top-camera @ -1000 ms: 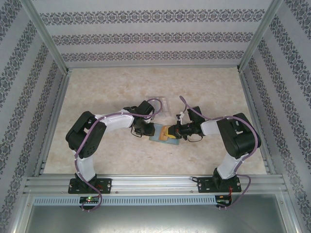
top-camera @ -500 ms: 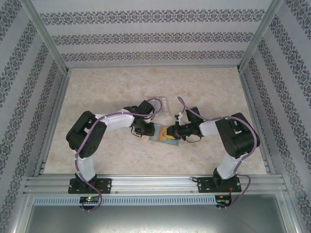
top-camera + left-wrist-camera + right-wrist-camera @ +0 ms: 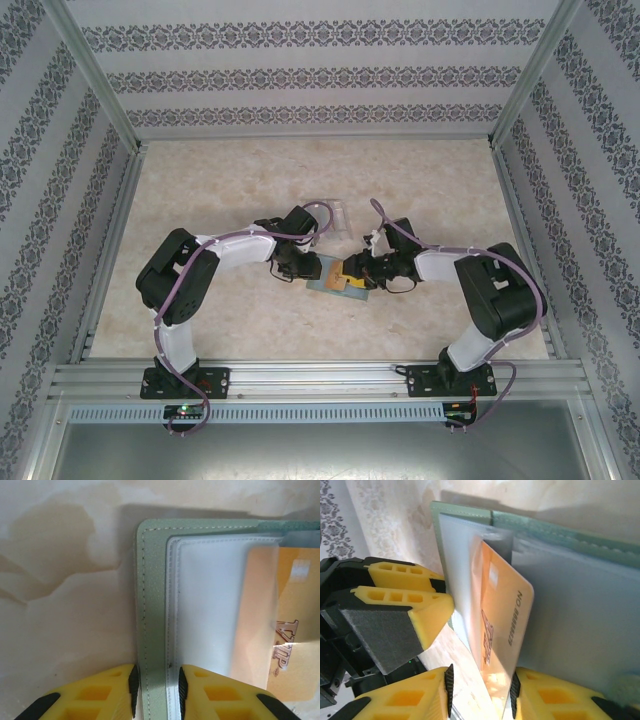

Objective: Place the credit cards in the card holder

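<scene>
— where are we on the cards?

— i've got one gold card (image 3: 502, 615) partway in. its leading end sits under the clear sleeve (image 3: 210, 605) of the card holder (image 3: 152, 605), and the end with the lettering sticks out bare. the holder lies open and flat on the table (image 3: 250, 180), between the two arms.

— is your right side holding it?

— i don't think so. the right gripper (image 3: 480, 687) has its jaws apart around the card's free end, and i can see a gap between one pad and the card. i read it as loose, with the sleeve keeping the card in place.

— and the left?

— the left gripper (image 3: 156, 690) straddles the holder's stitched green edge, one finger on each side and close in. i can't tell whether it's pinching the edge or just sitting around it.

— so what's left?

— by my reckoning this card needs pushing the rest of the way in. i can't make out any other cards from here. there's a clear plastic piece (image 3: 340, 213) on the table just beyond the holder, but i can't say what it is.
</scene>
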Available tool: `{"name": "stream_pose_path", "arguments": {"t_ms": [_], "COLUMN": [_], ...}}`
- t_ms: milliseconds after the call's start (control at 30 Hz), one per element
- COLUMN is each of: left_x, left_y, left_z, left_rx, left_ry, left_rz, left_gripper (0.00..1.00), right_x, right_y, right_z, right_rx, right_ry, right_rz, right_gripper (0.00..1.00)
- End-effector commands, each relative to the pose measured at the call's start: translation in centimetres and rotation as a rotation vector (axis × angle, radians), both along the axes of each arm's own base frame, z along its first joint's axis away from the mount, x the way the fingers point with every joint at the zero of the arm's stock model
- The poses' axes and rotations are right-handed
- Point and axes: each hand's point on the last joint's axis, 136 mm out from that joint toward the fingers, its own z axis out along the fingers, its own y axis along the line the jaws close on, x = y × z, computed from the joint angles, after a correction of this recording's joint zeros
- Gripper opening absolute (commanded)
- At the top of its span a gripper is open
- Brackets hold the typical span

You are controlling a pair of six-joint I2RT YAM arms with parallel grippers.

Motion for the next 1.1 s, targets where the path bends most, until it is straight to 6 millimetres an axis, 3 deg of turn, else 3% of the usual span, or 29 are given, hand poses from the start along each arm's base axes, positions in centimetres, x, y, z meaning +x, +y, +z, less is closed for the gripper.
{"name": "stream_pose_path", "arguments": {"t_ms": [0,233,333,433,600,767,1067], "left_x": [0.3,0.3,0.2,0.2,0.2,0.3,0.2], "left_y": [0.0,-0.3,-0.4,-0.3,-0.2,-0.2,-0.1], "left_z": [-0.1,-0.4,-0.6,-0.7,-0.9,-0.7,-1.1], "left_rx": [-0.010,-0.027,-0.029,-0.027,-0.023,-0.030,-0.027], "left_ry": [0.013,0.028,0.034,0.033,0.035,0.030,0.038], "left_rz": [0.018,0.018,0.019,0.020,0.019,0.018,0.030], "left_gripper": [0.31,0.30,0.30,0.29,0.29,0.28,0.28], "right_x": [-0.4,-0.2,-0.1,-0.1,-0.3,-0.5,0.1], "right_y": [-0.7,-0.3,-0.1,-0.4,-1.2,-0.5,0.9], "right_z": [-0.1,-0.3,-0.7,-1.0,-0.6,-0.8,-1.4], "right_rx": [-0.089,-0.106,-0.119,-0.163,-0.253,-0.260,-0.268], "right_ry": [-0.015,-0.018,-0.011,-0.017,-0.047,-0.045,-0.062], "right_rz": [0.004,0.020,0.026,0.031,0.050,0.062,0.087], "right_gripper": [0.37,0.20,0.19,0.22,0.41,0.42,0.21]}}
